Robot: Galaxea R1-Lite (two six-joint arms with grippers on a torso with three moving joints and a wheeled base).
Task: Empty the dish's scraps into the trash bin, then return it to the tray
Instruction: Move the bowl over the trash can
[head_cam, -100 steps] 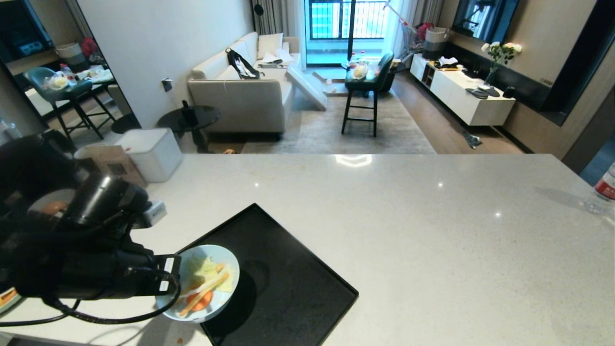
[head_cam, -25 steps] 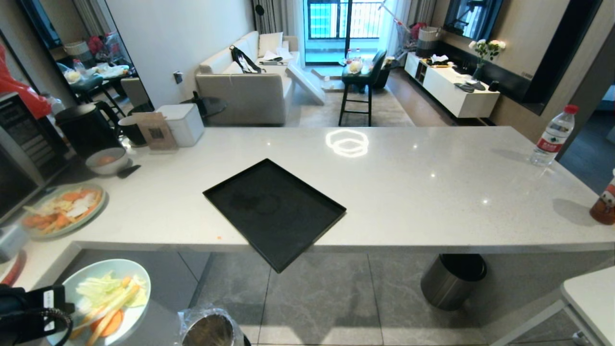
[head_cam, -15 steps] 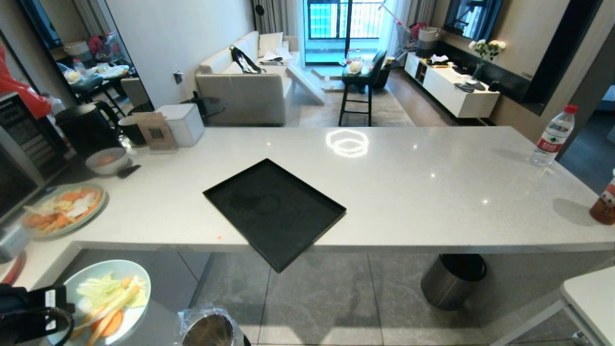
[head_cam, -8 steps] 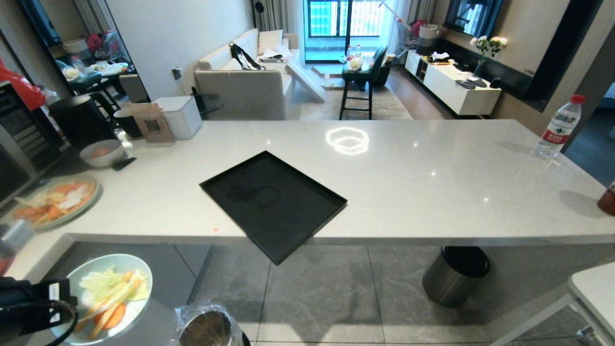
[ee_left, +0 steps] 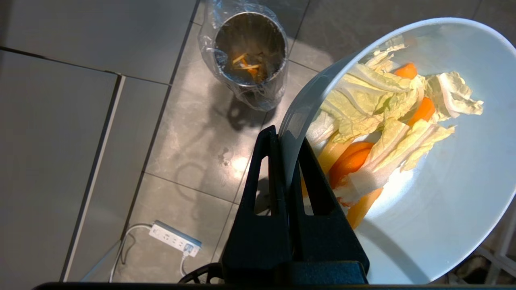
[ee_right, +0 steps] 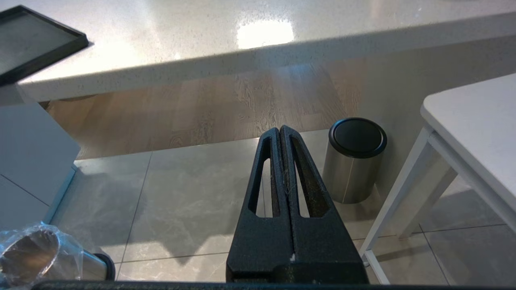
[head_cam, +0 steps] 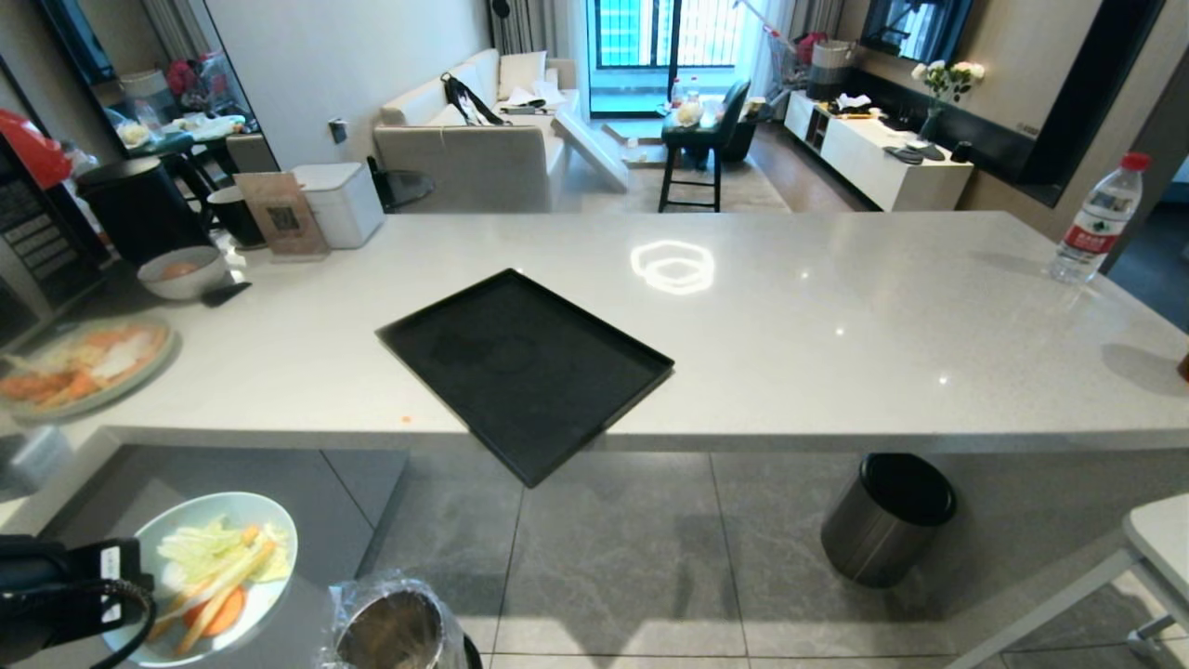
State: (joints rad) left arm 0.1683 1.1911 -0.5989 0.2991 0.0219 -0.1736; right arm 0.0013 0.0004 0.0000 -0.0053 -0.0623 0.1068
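Note:
My left gripper is shut on the rim of the dish, a pale blue-white bowl held level over the floor at the lower left of the head view. The scraps lie heaped in it: cabbage pieces, carrot slices and pale sticks. The trash bin, shiny steel lined with a clear bag, stands on the tiles just beside the dish and holds a few scraps. The black tray lies bare on the counter, one corner past the edge. My right gripper hangs shut and bare, high over the floor.
A larger black-lidded steel bin stands under the counter. A green plate of vegetables and a greyish bowl sit at the counter's left. A white side table is at the right, and a power strip lies on the floor.
The dish has left the tray and now hangs beside the trash bin. Over the last second the whole head view has shifted; the dish stays level in my left gripper.

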